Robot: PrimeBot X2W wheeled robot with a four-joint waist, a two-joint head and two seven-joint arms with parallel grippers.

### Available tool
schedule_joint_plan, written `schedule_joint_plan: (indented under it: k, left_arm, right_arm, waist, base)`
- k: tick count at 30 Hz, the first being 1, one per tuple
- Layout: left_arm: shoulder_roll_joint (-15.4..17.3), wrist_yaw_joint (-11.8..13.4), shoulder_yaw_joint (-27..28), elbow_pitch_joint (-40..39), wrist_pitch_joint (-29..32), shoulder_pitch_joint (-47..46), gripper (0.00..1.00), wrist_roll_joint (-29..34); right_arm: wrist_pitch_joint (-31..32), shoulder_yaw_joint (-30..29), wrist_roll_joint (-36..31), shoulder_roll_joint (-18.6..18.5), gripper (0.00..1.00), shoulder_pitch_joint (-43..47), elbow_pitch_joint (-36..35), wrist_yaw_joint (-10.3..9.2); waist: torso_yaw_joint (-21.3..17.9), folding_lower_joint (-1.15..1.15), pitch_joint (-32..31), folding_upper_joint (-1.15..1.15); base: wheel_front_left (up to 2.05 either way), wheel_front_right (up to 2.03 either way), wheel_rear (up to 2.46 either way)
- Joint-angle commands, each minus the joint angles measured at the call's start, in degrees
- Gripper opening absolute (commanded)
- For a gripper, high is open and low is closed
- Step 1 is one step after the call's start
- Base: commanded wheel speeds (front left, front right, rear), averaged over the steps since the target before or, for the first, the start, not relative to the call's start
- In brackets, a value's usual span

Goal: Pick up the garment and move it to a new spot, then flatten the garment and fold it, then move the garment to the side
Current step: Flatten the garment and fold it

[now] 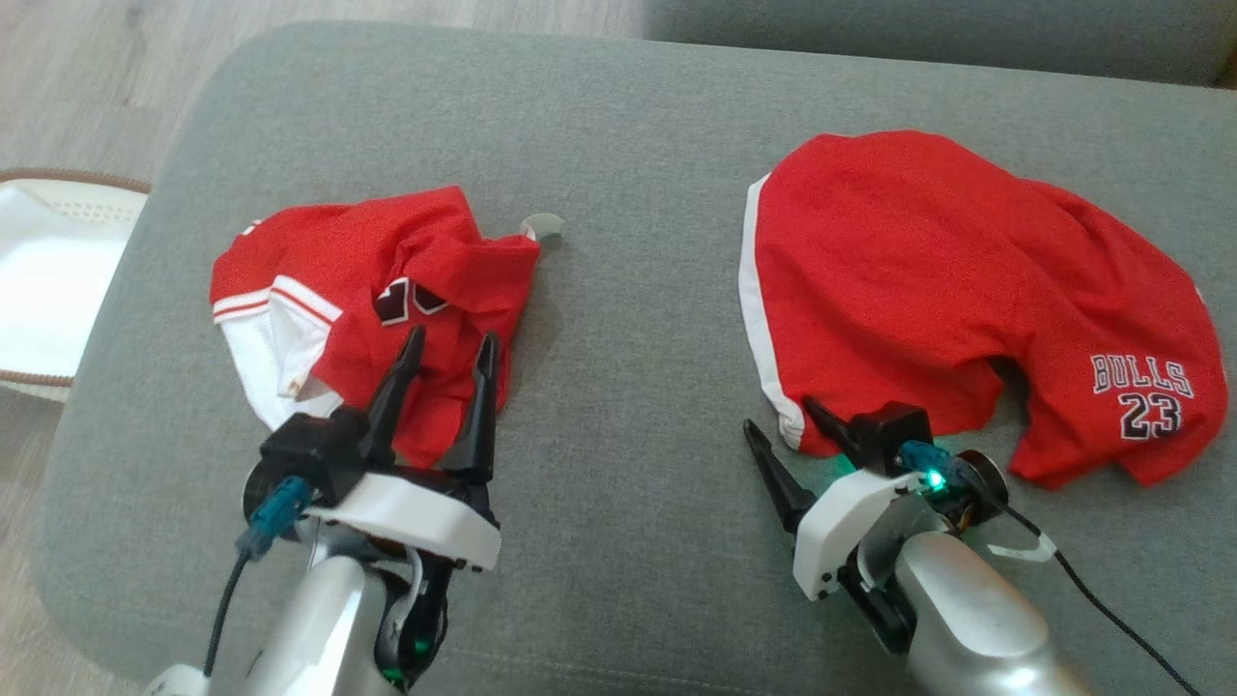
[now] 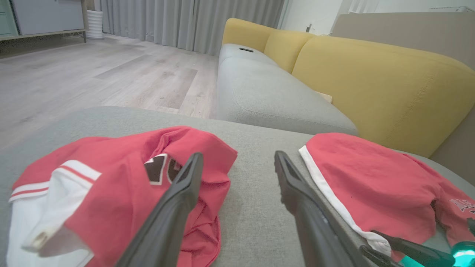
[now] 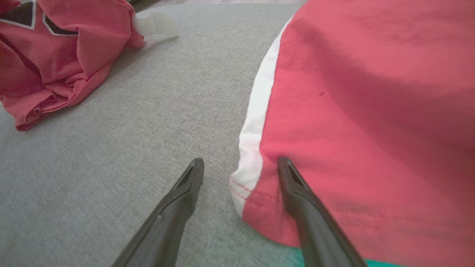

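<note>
While both grippers' jaws stood open and empty, two red garments lay apart on the grey cushion (image 1: 628, 367).
The left gripper (image 1: 452, 338) hung over the crumpled red jersey (image 1: 387, 256); the right gripper (image 1: 779, 416) straddled the white-striped hem corner of the red shorts (image 1: 918, 261). A white, brown-rimmed container (image 1: 48, 280) sat on the floor at the left, its contents indiscernible.

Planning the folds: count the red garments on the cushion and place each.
2. The crumpled jersey lies at the left, by the left gripper; the BULLS 23 shorts lie spread at the right.
</note>
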Motion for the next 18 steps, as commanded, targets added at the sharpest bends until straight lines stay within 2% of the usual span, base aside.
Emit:
schedule_joint_plan:
  k: [1, 2, 3, 10, 14, 18]
  left_arm:
    - [0.1, 0.3, 1.6, -1.8, -0.7, -2.7, 1.0, 0.2]
    - [0.1, 0.6, 1.8, -1.8, -0.7, -2.7, 1.0, 0.2]
    - [0.1, 0.7, 2.1, -1.8, -0.7, -2.7, 1.0, 0.2]
    - [0.1, 0.7, 3.5, -2.0, -0.7, -2.1, 1.0, 0.0]
    - [0.1, 0.6, 3.9, -2.0, -0.7, -1.3, 1.0, -0.5]
    - [0.1, 0.8, 3.9, -2.1, -0.7, -0.4, 1.0, -0.9]
  right_arm:
    - [0.5, 1.5, 0.2, 0.2, 1.0, -0.7, -0.4, -0.05]
    - [0.6, 1.9, 0.6, 0.2, 0.62, -1.2, 0.6, -0.05]
    - [0.6, 2.0, 0.6, 0.2, 0.0, -1.4, 1.1, -0.05]
    - [-1.8, 0.1, -1.4, 0.2, 0.0, -2.0, 3.6, -0.05]
    - [-3.7, -3.7, -4.5, 0.2, 0.0, -1.2, 4.7, -0.05]
    - [-4.7, -9.8, -8.4, -2.0, 0.0, 1.5, 4.0, -0.05]
  waist:
    - [-0.1, 0.0, -0.1, 0.0]
    - [-0.7, 0.0, -0.2, 0.0]
    - [-1.0, 0.0, -0.3, 0.0]
    - [-4.1, 0.0, -1.4, 0.0]
    - [-6.6, 0.0, -2.7, 0.0]
    - [-9.9, 0.0, -4.7, 0.0]
  base:
    - [0.0, 0.0, 0.0]
    - [0.0, 0.0, 0.0]
    - [0.0, 0.0, 0.0]
    - [0.0, 0.0, 0.0]
    - [0.0, 0.0, 0.0]
    - [0.0, 0.0, 0.0]
